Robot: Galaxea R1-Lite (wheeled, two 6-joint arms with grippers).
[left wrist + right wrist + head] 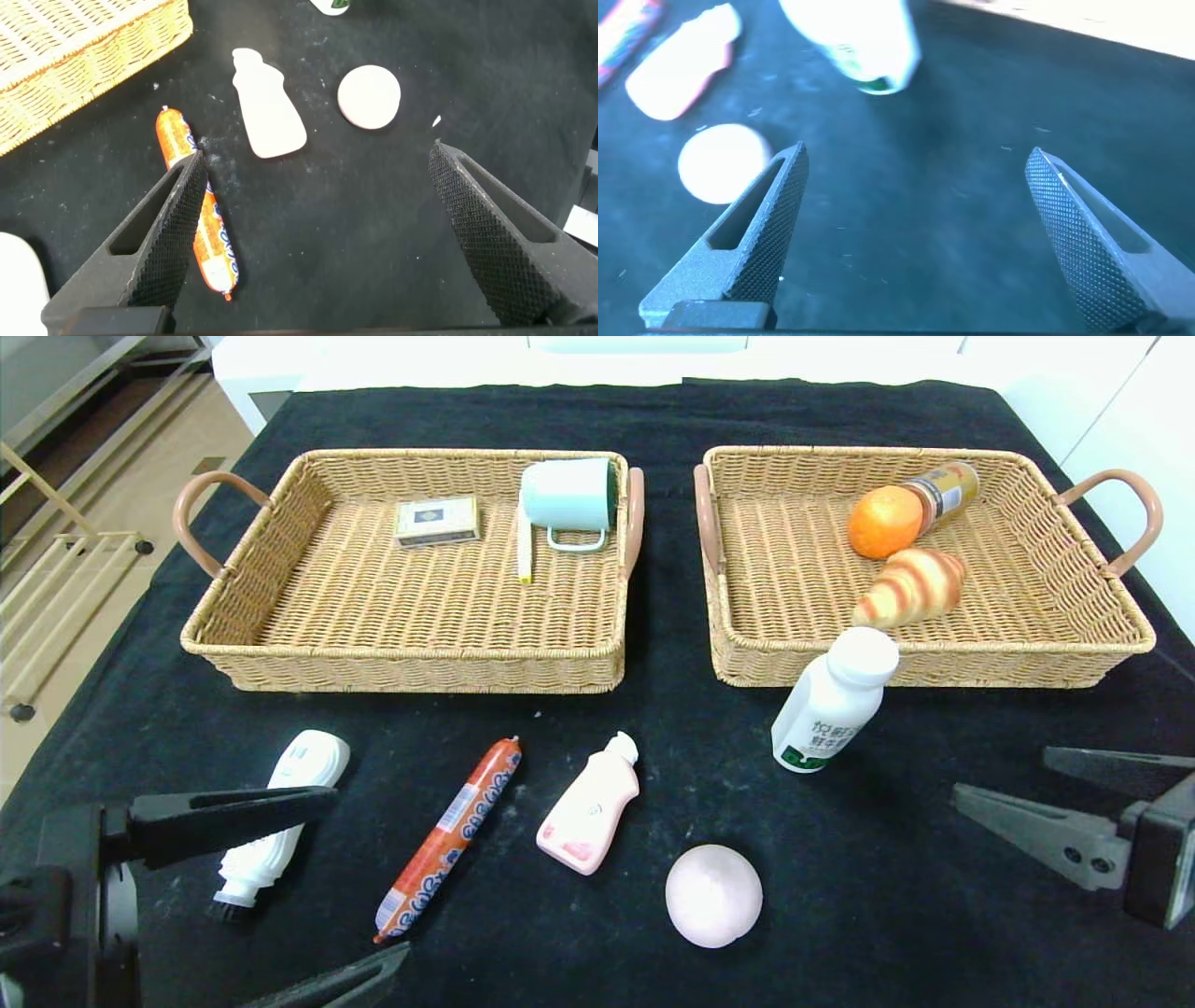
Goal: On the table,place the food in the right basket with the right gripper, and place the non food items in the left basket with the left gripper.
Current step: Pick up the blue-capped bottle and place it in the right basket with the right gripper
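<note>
On the black table lie a white brush-tipped bottle (280, 812), an orange sausage (453, 831) (196, 219), a pink bottle (590, 814) (268, 117) and a round pink bun (714, 896) (369, 95). A white milk bottle (834, 700) (859, 42) stands in front of the right basket (934, 663). My left gripper (369, 873) (318, 154) hovers open at the near left, over the cloth beside the sausage. Over bare cloth at the near right, my right gripper (1001, 773) (917, 151) is open too. Neither holds anything.
The left basket (401, 663) holds a small card box (436, 520), a mint cup (569, 499) on its side and a thin pen (525, 551). In the right basket lie an orange (884, 522), a brown bottle (948, 493) and a croissant (910, 586).
</note>
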